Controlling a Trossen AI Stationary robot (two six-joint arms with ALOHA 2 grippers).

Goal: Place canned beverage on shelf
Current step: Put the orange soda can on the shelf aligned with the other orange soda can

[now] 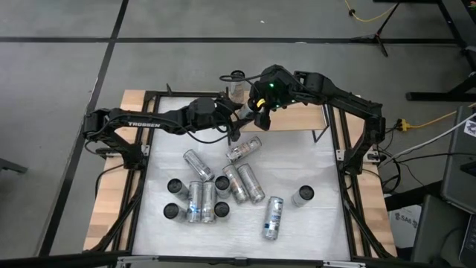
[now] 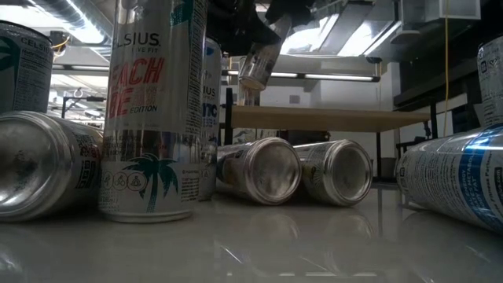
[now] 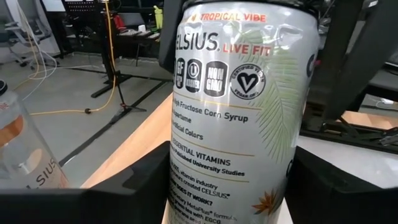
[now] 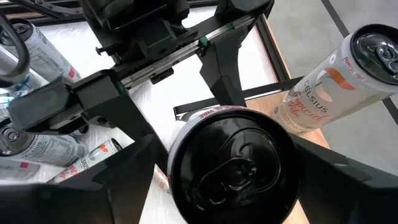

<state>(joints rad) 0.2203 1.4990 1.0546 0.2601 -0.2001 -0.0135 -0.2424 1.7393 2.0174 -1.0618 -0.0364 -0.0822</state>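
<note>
A white Celsius can (image 3: 239,106) hangs in the air over the left end of the shelf (image 1: 297,119), a pale wooden board at the table's far side. My left gripper (image 1: 239,112) reaches in from the left and is shut on it. My right gripper (image 4: 230,180) slants down over the can's black top (image 4: 233,165). It is open, with a finger on either side of the top and a thin gap on one side. The low view shows the can (image 2: 258,63) tilted above the board (image 2: 330,119). A second can with orange print (image 4: 336,87) stands on the shelf's far left corner. My left gripper pinches the can's side wall, in its lower half (image 3: 180,186), between its two fingers (image 3: 124,186). The fingers come nearly level from the table's left and lie across the can. The can is lifted clear of the shelf, top end up and slightly tilted.
Several cans lie and stand on the white tabletop in front of the shelf (image 1: 223,190), with one lying apart (image 1: 273,217) and one upright (image 1: 303,196). In the low view, near cans (image 2: 149,110) block much of the scene. Black posts carry the shelf.
</note>
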